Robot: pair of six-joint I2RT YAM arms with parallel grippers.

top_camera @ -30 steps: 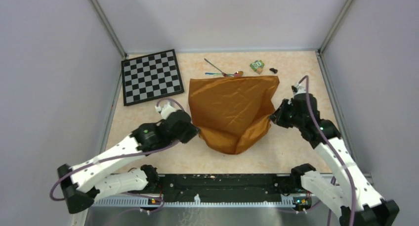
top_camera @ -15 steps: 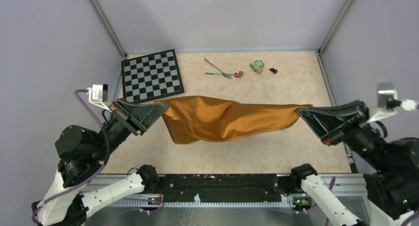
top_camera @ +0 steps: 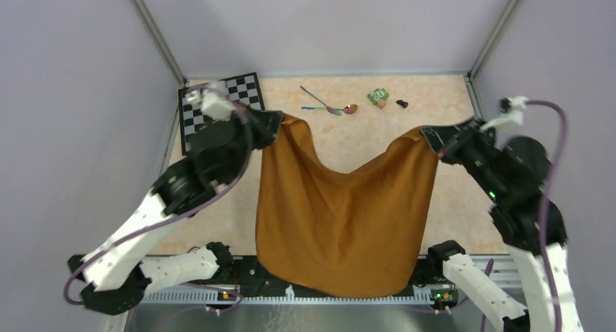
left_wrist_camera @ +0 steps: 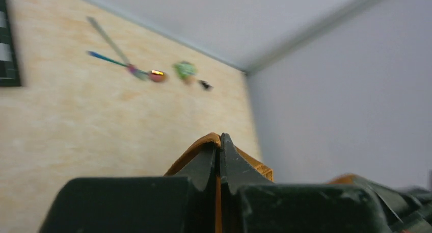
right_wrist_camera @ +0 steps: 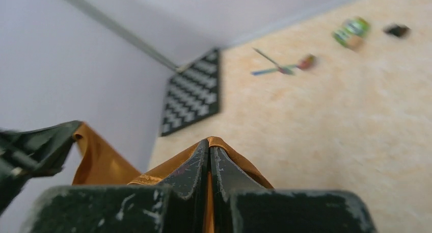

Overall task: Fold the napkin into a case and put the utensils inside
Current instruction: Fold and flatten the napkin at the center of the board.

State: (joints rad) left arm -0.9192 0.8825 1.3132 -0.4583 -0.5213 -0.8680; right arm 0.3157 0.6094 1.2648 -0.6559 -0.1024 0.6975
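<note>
At far left we see the chessboard (top_camera: 250, 88), half hidden by our left arm. The left gripper (top_camera: 278, 119) is clamped on one corner of the napkin (top_camera: 341, 223), which hangs as a sheet between both grippers and covers the near table. Beyond lie the utensils (top_camera: 328, 105), a green block (top_camera: 378, 96) and a small black piece (top_camera: 402, 103). The right gripper (top_camera: 427, 134) pinches the other corner.

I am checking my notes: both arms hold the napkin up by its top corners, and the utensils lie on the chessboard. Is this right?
No. The utensils lie on the bare table, to the right of the chessboard, not on it; the top external view shows this. The rest is right: the napkin hangs from both arms.
</note>
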